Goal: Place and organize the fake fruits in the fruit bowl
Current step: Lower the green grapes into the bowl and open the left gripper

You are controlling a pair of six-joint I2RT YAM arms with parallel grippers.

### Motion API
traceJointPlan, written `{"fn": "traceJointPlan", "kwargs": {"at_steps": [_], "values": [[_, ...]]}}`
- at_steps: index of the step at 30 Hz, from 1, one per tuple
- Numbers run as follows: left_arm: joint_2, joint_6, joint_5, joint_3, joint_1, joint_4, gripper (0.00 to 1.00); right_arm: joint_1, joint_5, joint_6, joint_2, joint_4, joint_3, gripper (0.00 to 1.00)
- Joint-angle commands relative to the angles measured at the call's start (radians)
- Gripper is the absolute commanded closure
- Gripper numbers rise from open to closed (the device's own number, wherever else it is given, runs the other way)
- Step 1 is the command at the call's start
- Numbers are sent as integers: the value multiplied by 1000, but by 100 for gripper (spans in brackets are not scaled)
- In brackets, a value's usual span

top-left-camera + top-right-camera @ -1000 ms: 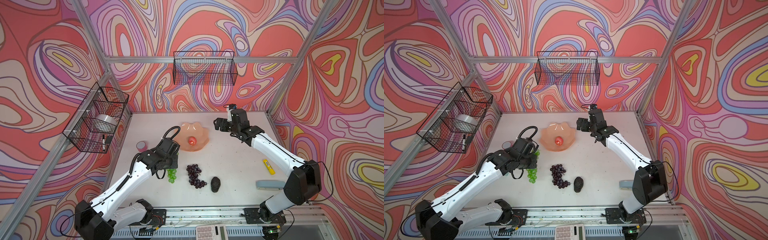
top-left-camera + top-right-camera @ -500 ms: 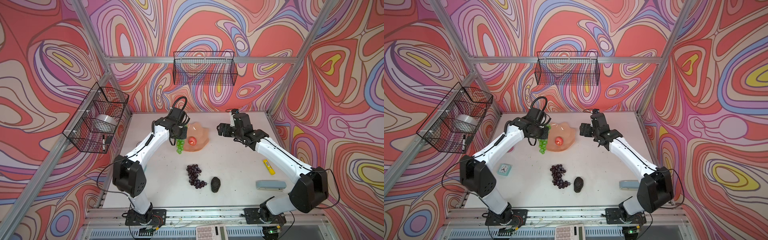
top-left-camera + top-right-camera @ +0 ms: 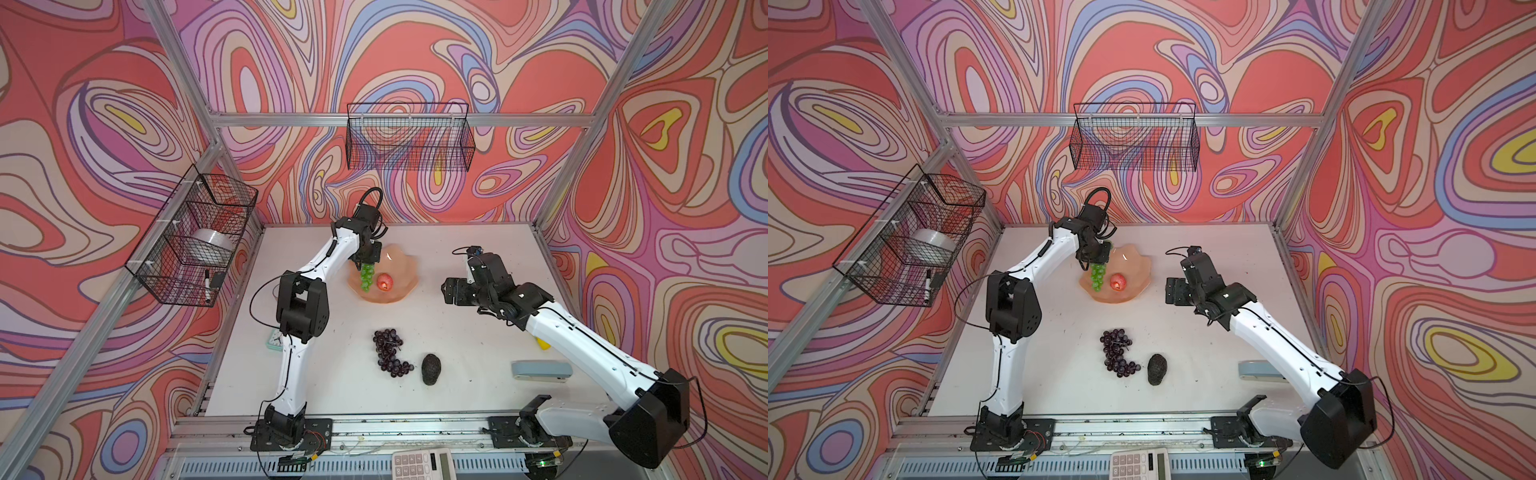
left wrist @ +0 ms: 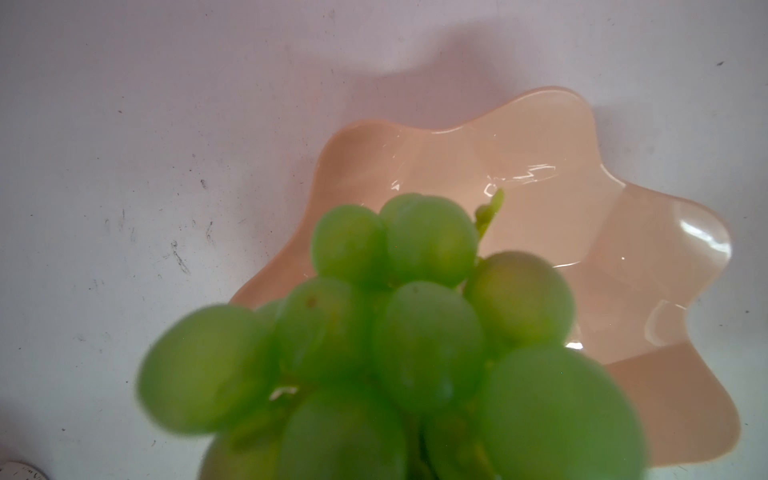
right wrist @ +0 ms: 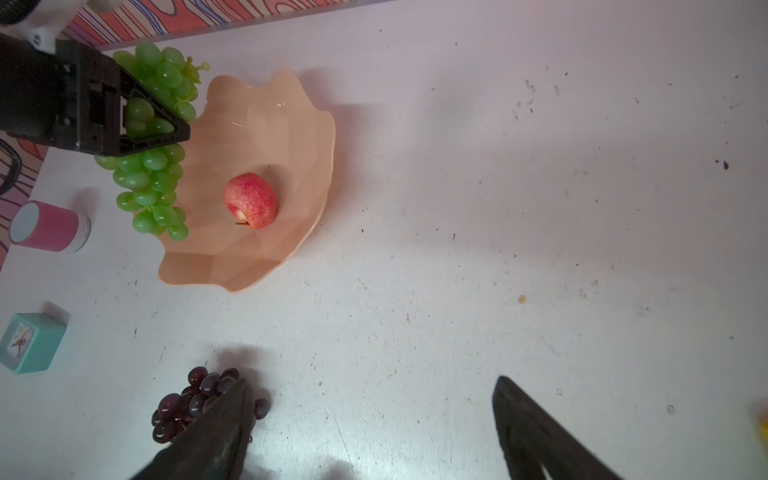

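My left gripper (image 3: 368,259) is shut on the top of the green grape bunch (image 3: 366,277), which hangs over the left rim of the peach fruit bowl (image 3: 399,266). In the left wrist view the grapes (image 4: 415,332) hide the jaws, with the bowl (image 4: 540,166) below. A red apple (image 5: 250,200) lies in the bowl's middle. The purple grape bunch (image 3: 388,352) and the black-green avocado (image 3: 431,369) lie on the table nearer the front. My right gripper (image 5: 372,381) is open and empty, above bare table right of the bowl (image 3: 1133,266).
A pink and white cylindrical container and a teal clock (image 5: 29,343) sit left of the bowl. A yellow glue stick (image 3: 541,344) and a grey stapler (image 3: 540,370) lie at the right front. Black wire baskets (image 3: 409,137) (image 3: 195,237) hang on the walls.
The left arm carried the green grapes from the table's front up to the bowl's left rim. The right gripper drew back from the bowl toward the front.
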Motion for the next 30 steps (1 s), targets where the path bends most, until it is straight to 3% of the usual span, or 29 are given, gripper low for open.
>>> {"fn": "traceJointPlan", "kwargs": {"at_steps": [1,16,24,30], "values": [[47,22,-13,78,6,-82,74,21,1,47,-39,-42,-35,8],[209,-11,-4,171,5,-86,55,157,-29,219,-105,-142,-165,11],[248,-24,19,217,6,-77,20,181,-33,230,-87,-142,-196,11],[247,-24,32,219,6,-79,15,183,-29,227,-61,-126,-201,11]]}}
